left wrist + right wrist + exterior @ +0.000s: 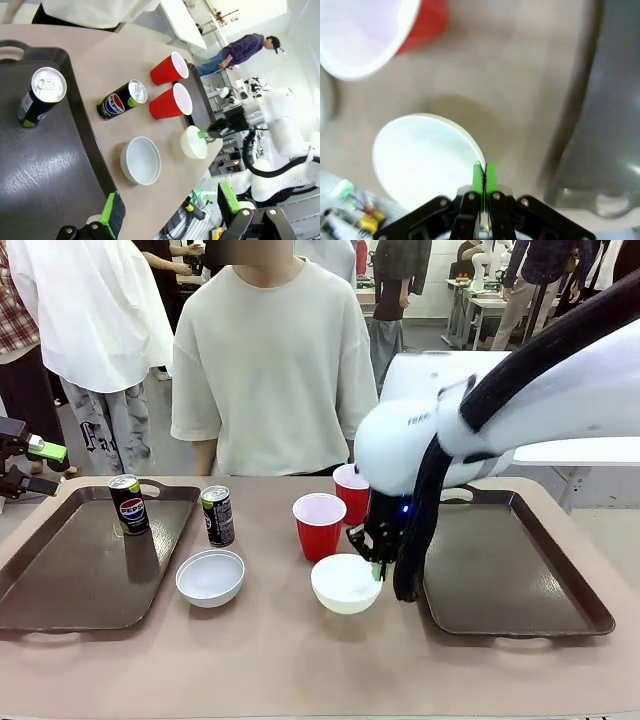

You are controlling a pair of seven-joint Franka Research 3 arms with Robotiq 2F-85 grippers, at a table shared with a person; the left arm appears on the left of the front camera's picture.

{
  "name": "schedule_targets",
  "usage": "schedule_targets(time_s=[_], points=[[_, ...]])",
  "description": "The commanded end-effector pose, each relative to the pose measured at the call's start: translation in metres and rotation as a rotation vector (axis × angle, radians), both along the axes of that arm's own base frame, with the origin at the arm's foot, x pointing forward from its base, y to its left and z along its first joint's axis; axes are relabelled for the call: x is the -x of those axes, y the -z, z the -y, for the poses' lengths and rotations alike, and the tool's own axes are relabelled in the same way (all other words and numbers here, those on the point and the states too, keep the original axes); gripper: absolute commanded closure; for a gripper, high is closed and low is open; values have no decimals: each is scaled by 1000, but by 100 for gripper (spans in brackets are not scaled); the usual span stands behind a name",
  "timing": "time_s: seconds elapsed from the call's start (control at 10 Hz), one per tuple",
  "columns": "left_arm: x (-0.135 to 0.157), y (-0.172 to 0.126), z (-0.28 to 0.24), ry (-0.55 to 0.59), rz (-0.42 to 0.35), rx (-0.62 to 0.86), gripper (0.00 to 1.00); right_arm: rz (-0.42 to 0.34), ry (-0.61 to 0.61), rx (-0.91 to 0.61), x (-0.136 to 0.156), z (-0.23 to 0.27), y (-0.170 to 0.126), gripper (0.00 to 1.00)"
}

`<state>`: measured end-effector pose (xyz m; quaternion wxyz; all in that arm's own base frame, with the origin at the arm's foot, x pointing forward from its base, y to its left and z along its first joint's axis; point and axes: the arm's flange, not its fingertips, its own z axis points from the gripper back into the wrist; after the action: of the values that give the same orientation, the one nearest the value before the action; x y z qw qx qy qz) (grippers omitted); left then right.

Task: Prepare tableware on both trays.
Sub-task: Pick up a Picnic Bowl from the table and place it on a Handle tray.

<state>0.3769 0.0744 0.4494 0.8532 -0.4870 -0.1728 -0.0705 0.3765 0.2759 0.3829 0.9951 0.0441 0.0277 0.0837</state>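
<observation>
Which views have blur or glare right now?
Right wrist view: the red cup and right tray are smeared soft, while the right gripper, pinched on the bowl rim, is sharp. Left wrist view: crisp, with streaky glare on the left tray and the whole scene tilted. Front view: sharp, with a faint sheen on the left tray.

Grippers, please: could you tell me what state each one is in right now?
Left gripper: open, holding nothing.
Right gripper: closed on the rim of the white bowl.

One soda can (40, 100) stands on the tray (45, 175).
</observation>
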Motion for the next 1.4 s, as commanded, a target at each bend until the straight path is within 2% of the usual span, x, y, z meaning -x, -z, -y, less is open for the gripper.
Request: schedule_targets(time_s=[0.0, 0.2, 0.3, 0.4, 0.5, 0.6, 0.7, 0.9, 1.1, 1.3], points=[[-1, -1, -1, 5, 18, 21, 0, 9, -40, -47, 27, 23, -75, 100], [-1, -1, -1, 5, 18, 21, 0, 50, -10, -104, 29, 43, -124, 100], [-1, -1, -1, 5, 18, 21, 0, 73, 20, -101, 26, 49, -138, 100], [-1, -1, -1, 5, 18, 21, 0, 74, 67, -84, 18, 54, -145, 100], [-1, -1, -1, 5, 18, 21, 0, 68, 2, -92, 37, 44, -141, 100], [-1, -1, -1, 5, 18, 21, 0, 86, 30, -102, 33, 55, -156, 97], [-1, -1, -1, 5, 18, 21, 0, 64, -1, -104, 17, 74, -142, 97], [-1, -1, -1, 5, 18, 21, 0, 131, 7, -65, -8, 123, -135, 97], [-1, -1, -1, 5, 18, 21, 0, 143, 5, -6, -19, 171, -130, 97], [-1, -1, -1, 5, 18, 21, 0, 158, 55, -14, -18, 220, -127, 97]])
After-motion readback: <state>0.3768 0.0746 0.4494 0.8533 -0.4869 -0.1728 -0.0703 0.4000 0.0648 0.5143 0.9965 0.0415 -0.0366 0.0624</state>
